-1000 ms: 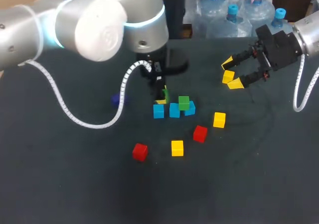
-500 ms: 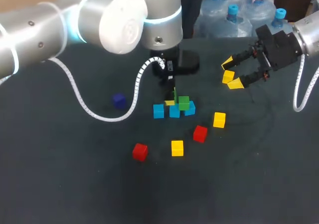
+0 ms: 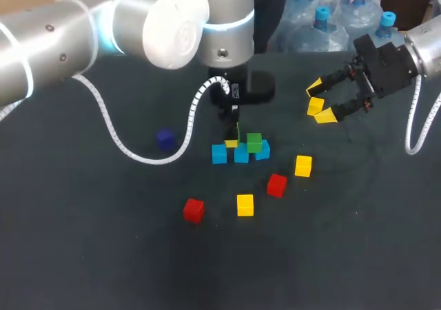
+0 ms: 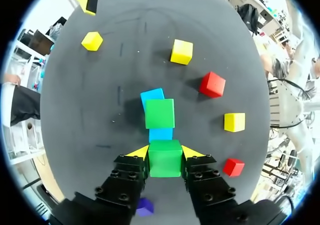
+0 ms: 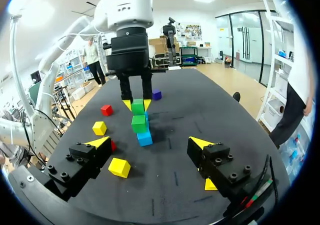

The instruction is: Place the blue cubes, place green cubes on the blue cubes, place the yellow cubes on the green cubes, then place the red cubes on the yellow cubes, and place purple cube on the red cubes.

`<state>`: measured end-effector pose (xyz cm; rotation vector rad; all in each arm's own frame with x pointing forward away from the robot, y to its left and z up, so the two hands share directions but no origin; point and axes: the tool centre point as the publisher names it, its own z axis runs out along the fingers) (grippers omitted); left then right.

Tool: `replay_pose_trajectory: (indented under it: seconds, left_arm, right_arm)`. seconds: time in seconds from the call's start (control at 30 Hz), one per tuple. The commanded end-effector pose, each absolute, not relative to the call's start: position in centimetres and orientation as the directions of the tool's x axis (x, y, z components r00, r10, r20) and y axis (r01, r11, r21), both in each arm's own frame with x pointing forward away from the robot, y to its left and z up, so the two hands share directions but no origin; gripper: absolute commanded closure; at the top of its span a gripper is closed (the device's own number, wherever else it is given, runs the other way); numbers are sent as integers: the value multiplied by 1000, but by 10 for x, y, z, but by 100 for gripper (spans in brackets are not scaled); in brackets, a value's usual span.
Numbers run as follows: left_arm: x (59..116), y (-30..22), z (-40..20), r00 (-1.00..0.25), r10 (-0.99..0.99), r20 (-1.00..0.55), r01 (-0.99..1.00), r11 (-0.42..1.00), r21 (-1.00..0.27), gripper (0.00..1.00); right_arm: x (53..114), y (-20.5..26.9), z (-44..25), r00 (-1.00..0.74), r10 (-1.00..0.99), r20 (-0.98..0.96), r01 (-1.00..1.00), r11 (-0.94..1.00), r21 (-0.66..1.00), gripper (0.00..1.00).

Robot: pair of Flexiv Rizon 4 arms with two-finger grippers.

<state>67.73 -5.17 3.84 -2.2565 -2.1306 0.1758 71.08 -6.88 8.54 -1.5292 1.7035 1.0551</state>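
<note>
Cubes lie mid-table (image 3: 103, 255). Three blue cubes (image 3: 219, 154) form a row, the left one a little apart. One green cube (image 3: 254, 142) is on top of the row toward its right end.

The left gripper (image 4: 165, 153) is closed narrow on a second green cube (image 4: 165, 162), with a yellow tip pressed on each side. It is held over the left part of the blue row, just beside the stacked green one. In the left wrist view a strip of blue shows between the two greens. Can't tell whether the held cube rests on blue or hangs just above it.

The right gripper (image 3: 320, 102) is spread wide and holds nothing. It is over the far right of the table, well apart from the row. One yellow cube (image 4: 92, 40) lies on the table under it, and no finger touches it.

The other loose cubes are in front of the row.
- Yellow cube (image 3: 303, 165) at right.
- Red cube (image 3: 276, 184) just beside that yellow one.
- Yellow cube (image 3: 245, 204) nearer the middle.
- Red cube (image 3: 193, 210) further left.

The purple cube (image 3: 164, 139) sits alone left of the row, near the left arm's white cable (image 3: 110, 134).
</note>
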Motion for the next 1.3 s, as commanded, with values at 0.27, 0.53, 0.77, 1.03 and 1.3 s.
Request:
replay_pose_trajectory:
  seconds: [0.27, 0.53, 0.77, 1.03, 1.3]
  left_arm:
    - [676, -46, 29, 25, 997, -75, 993, -33, -112, 99]
    - [675, -48, 26, 20, 997, -78, 993, -30, -118, 95]
    - [675, -50, 23, 25, 996, -83, 991, -36, -126, 92]
    - [674, -51, 23, 25, 996, -85, 991, -36, -130, 92]
    - [675, -49, 22, 26, 996, -84, 991, -37, -131, 91]
  right_arm:
    - [711, -69, 85, -145, -499, -854, -987, 15, 159, 0]
    - [711, -69, 85, -145, -499, -854, -987, 15, 159, 0]
    - [711, -69, 85, -145, -499, -854, -987, 15, 159, 0]
    - [711, -69, 85, -145, -499, -854, -987, 15, 159, 0]
    - [711, -69, 85, -145, -499, -854, -987, 15, 159, 0]
